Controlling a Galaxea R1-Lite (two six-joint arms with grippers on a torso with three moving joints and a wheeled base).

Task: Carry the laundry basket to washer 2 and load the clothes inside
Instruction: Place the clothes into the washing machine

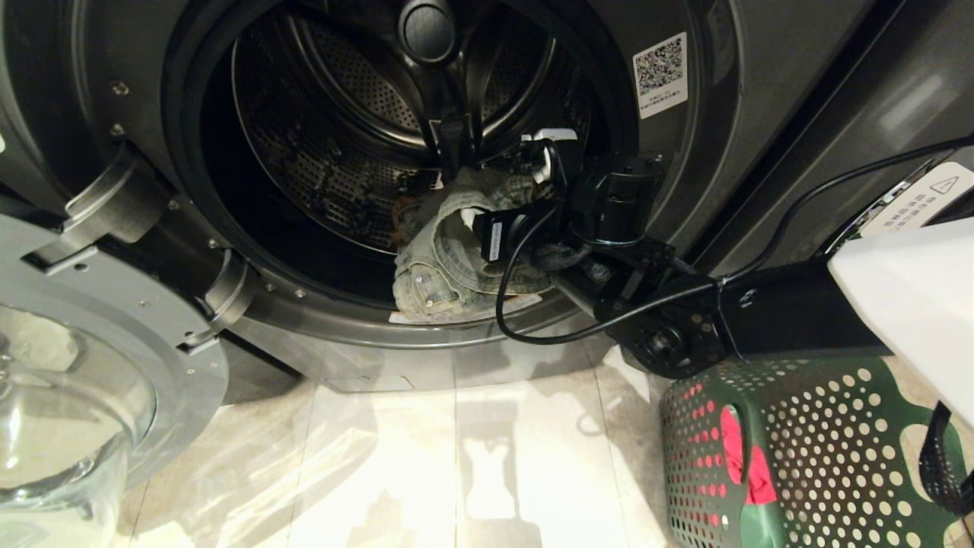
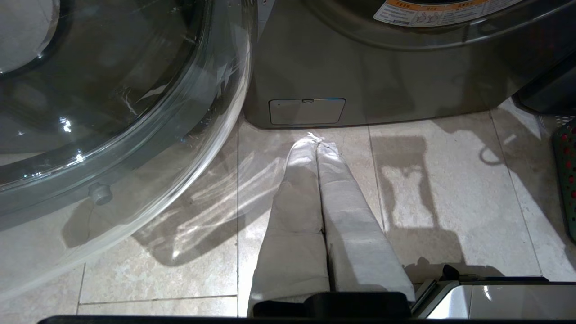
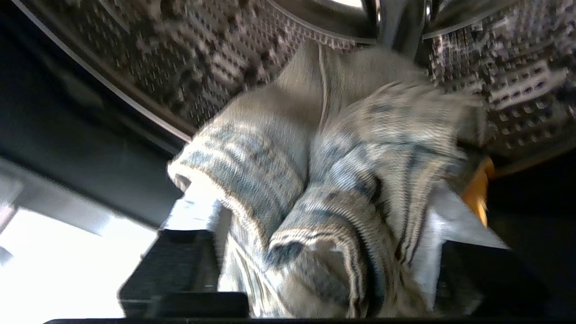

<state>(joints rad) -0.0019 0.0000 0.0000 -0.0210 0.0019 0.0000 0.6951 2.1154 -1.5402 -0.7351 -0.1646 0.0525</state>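
Denim: faded grey-green denim piece [image 1: 449,251] draped over dark grey washer's [image 1: 761,114] door rim.
Right gripper [image 3: 315,252]: fingers spread, denim between them.
Left gripper [image 2: 317,144]: pressed together above the floor.

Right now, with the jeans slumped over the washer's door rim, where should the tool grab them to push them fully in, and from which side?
Probably the bunched waistband fold hanging over the washer's rim, approached from the front, through the open door. That thick roll is the part furthest out, so gripping it lets the right tool carry the jeans back into the drum.
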